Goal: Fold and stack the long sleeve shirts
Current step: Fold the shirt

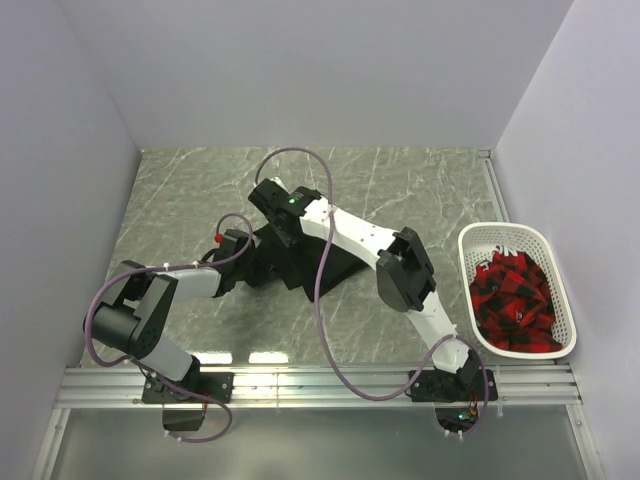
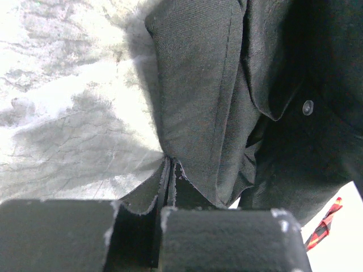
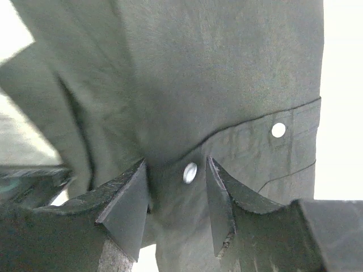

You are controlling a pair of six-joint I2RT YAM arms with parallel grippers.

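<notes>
A black long sleeve shirt (image 1: 322,262) lies bunched in the middle of the table, mostly hidden under both arms. My left gripper (image 1: 256,262) is at its left edge. In the left wrist view its jaws (image 2: 169,168) are shut on a thin fold of the black cloth (image 2: 198,96), with a pale button (image 2: 308,107) beyond. My right gripper (image 1: 284,226) is over the shirt's far side. In the right wrist view it (image 3: 177,169) is open, with the buttoned placket (image 3: 249,153) between its fingers and a button (image 3: 278,130) just past them.
A white basket (image 1: 505,230) at the right edge holds red and black plaid garments (image 1: 512,300). A strip of red plaid (image 2: 323,224) shows in the left wrist view. The table is grey marble (image 1: 180,190), with walls on three sides.
</notes>
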